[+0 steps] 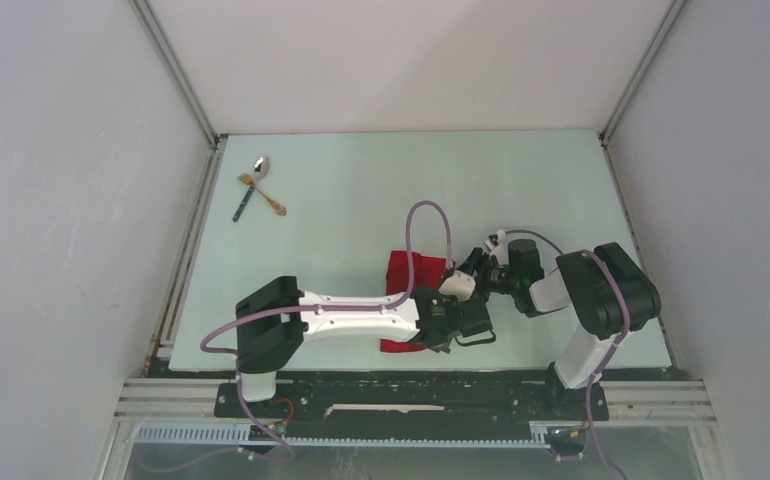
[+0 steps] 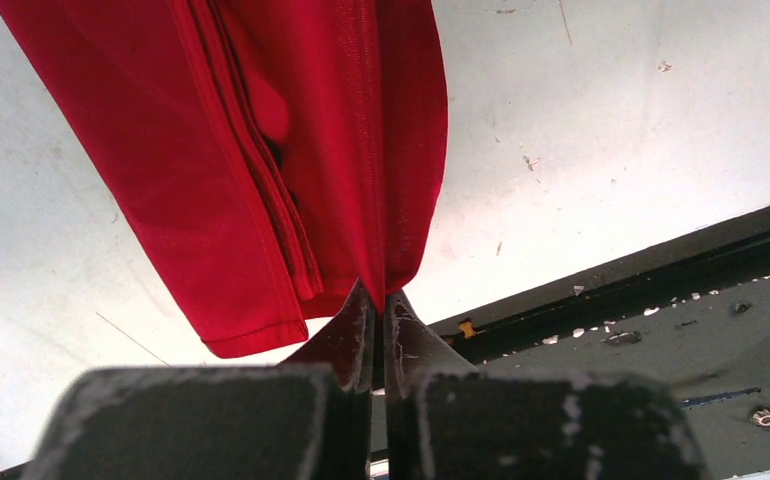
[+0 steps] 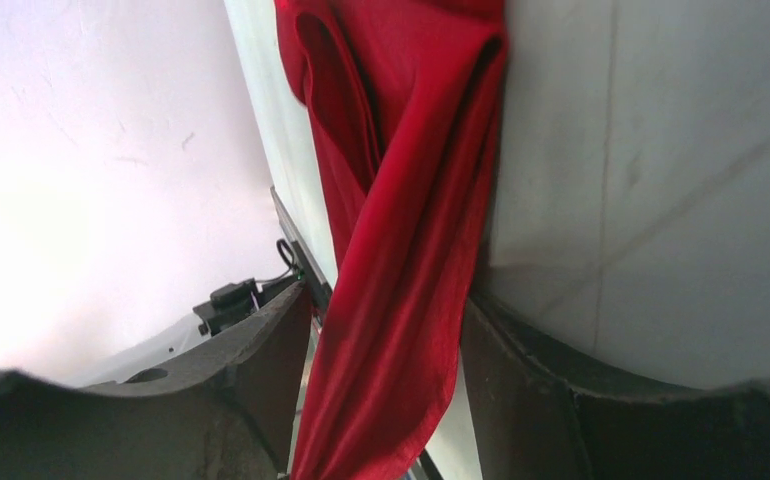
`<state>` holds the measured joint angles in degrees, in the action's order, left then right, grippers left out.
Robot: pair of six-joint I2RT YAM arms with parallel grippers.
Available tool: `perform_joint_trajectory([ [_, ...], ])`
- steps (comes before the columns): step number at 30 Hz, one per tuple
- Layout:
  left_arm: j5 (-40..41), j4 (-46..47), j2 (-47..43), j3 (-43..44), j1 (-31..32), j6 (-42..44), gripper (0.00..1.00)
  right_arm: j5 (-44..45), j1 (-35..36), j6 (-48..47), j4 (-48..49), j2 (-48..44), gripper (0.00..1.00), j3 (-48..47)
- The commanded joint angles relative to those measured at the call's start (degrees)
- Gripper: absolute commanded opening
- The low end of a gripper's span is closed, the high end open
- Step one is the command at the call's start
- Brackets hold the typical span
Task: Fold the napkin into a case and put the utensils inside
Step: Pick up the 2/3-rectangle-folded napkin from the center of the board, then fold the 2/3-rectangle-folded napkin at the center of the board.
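top external view, from the left: the utensils lie at the far left corner of the table [image 1: 361,190], spoon [image 1: 261,165], fork [image 1: 261,193] and teal-handled piece [image 1: 243,206] crossed in a small heap, well apart from everything else

the left gripper [image 2: 376,300] is near the middle of the near edge, jaws pressed together and pinching the hem of the napkin [image 2: 261,150]. the bite takes only the very edge of the cloth, so a tug could pull the hem out. the folded layers beside that pinch hang loose, and i judge they could slide apart and undo the fold

the napkin [image 1: 401,275] sits bunched between the two arms, close to the table's near edge, so a drag toward the bases could take it over the lip

the right gripper [image 3: 386,330] stands spread, a twisted strip of the red cloth hanging between its fingers [image 3: 521,370], nothing clamped. if it bites on this rope-like bunch it may catch only some layers, and the two arms pulling against each other would leave a crumpled case too tight for the cutlery
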<state>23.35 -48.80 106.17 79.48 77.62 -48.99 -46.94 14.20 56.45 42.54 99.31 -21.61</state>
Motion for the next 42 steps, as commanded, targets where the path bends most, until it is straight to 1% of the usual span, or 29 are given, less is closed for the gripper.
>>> perform_joint_trajectory([
  [1, 0.2, 1.4, -3.2, -0.5, 0.0, 0.7, 0.00, 5.2, -1.9, -4.3, -5.1, 2.1, 0.63, -2.6],
  [5, 0.1, 2.0, -3.3, -0.8, 0.0, 1.1, 0.00, 5.2, -2.9, -4.9, -6.0, 3.0, 0.56, -4.3],
  [11, -0.2, 2.8, -3.1, -0.8, 0.0, 1.6, 0.00, 5.8, -3.0, -5.9, -7.3, 3.7, 0.50, -5.8],
  [16, -0.5, 3.5, -3.2, -0.9, 0.0, 2.2, 0.00, 5.7, -3.5, -6.3, -7.7, 3.9, 0.38, -6.7],
  [17, -0.6, 3.8, -3.3, -0.9, 0.0, 2.4, 0.00, 5.4, -3.7, -6.2, -7.5, 4.0, 0.33, -6.8],
  [19, -0.8, 4.7, -3.3, -1.1, 0.0, 3.0, 0.00, 4.7, -4.5, -6.2, -6.8, 4.0, 0.19, -6.9],
  [21, -1.0, 6.0, -3.1, -1.0, -0.1, 3.5, 0.00, 4.1, -5.9, -6.6, -7.1, 3.7, 0.00, -6.9],
  [27, -5.7, 11.3, -0.1, 1.9, -0.6, 5.3, 0.00, 4.5, -9.9, -12.8, -17.7, -0.4, 0.00, -8.2],
  [31, -9.0, 14.9, 1.2, 3.1, -1.4, 5.8, 0.00, 6.9, -11.8, -19.2, -30.7, -4.4, 0.00, -11.1],
  [35, -10.4, 18.4, 1.2, 2.4, -1.9, 6.6, 0.00, 9.9, -13.4, -22.9, -38.7, -9.5, 0.00, -12.8],
  [39, -11.6, 23.8, -0.1, -1.4, -2.3, 7.0, 0.00, 14.7, -12.1, -25.8, -47.9, -14.0, 0.00, -16.7],
  [42, -11.9, 28.1, -1.8, -5.2, -2.6, 7.1, 0.00, 20.4, -9.1, -27.1, -54.0, -16.1, 0.00, -20.1],
])
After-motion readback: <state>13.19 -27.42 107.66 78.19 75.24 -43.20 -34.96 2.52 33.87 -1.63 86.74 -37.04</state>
